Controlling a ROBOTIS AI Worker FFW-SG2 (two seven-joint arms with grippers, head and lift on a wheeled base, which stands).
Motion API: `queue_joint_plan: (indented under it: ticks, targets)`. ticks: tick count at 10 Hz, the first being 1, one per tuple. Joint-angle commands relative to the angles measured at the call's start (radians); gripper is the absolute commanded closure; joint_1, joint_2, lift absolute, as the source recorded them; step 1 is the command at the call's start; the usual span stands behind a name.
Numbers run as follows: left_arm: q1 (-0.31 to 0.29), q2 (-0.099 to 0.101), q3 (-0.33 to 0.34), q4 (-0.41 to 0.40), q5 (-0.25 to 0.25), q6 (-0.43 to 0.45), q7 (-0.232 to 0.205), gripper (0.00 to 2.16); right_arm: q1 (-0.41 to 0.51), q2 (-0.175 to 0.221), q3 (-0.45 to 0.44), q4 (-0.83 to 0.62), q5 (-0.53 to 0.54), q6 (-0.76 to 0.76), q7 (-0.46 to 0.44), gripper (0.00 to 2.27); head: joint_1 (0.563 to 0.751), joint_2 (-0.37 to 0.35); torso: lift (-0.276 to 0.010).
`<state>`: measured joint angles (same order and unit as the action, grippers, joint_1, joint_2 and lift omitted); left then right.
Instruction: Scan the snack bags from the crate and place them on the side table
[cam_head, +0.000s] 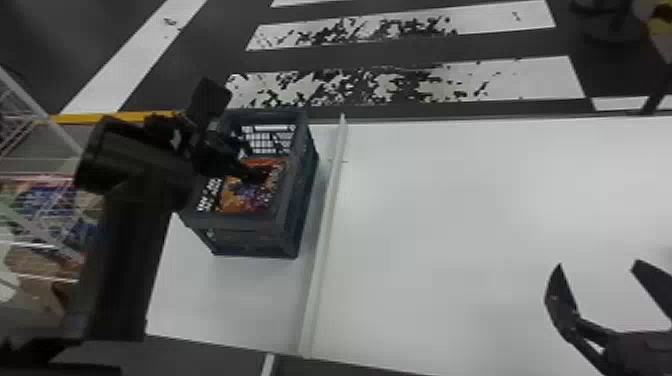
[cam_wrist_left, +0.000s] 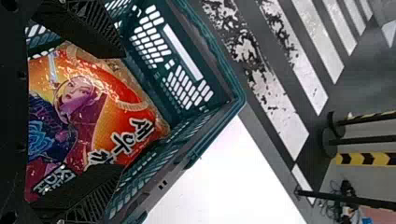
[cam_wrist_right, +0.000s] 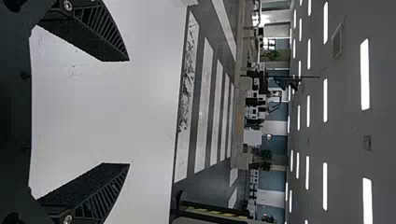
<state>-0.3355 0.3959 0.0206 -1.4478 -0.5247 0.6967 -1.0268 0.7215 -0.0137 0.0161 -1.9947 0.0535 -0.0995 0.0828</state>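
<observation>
Head view: the dark mesh crate (cam_head: 250, 242) sat on the left part of the white desk (cam_head: 475, 225), left of a raised pale strip (cam_head: 325, 225).
Crate contents: an orange-and-purple snack bag (cam_head: 232, 200) lay inside; whether others lay beneath could not be told.
Left wrist view: a printed figure (cam_wrist_left: 77, 98) was on the bag, and a striped barrier (cam_wrist_left: 366, 158) stood beyond.
Right wrist view: ceiling lights (cam_wrist_right: 365, 74) shone.
Left end effector (cam_head: 256, 172): in the crate, fingers wide apart over the bag; contact could not be told.
Right end effector (cam_head: 598, 264): wide open, empty, near right.
</observation>
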Motion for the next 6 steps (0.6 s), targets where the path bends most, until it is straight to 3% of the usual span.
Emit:
queue_joint_plan:
  ticks: [1, 2, 4, 6]
  targets:
    - [-0.030, -0.003, -0.047, 0.069, -0.061, -0.001, -0.012, 0.02, 0.006, -0.008, -0.007, -0.003, -0.004, -0.002, 0.000, 0.07, 0.695, 0.206, -0.094]
    - [-0.037, -0.008, -0.057, 0.089, -0.090, -0.001, -0.015, 0.02, 0.007, -0.012, -0.010, -0.001, -0.011, -0.005, 0.002, 0.07, 0.695, 0.203, -0.094]
    - [-0.074, -0.012, -0.077, 0.126, -0.152, 0.005, -0.068, 0.02, 0.007, -0.017, -0.010, -0.003, -0.015, -0.002, 0.006, 0.07, 0.695, 0.204, -0.094]
    - [-0.109, -0.020, -0.110, 0.190, -0.183, 0.008, -0.090, 0.02, 0.007, -0.019, -0.010, -0.001, -0.027, -0.002, 0.012, 0.07, 0.695, 0.206, -0.094]
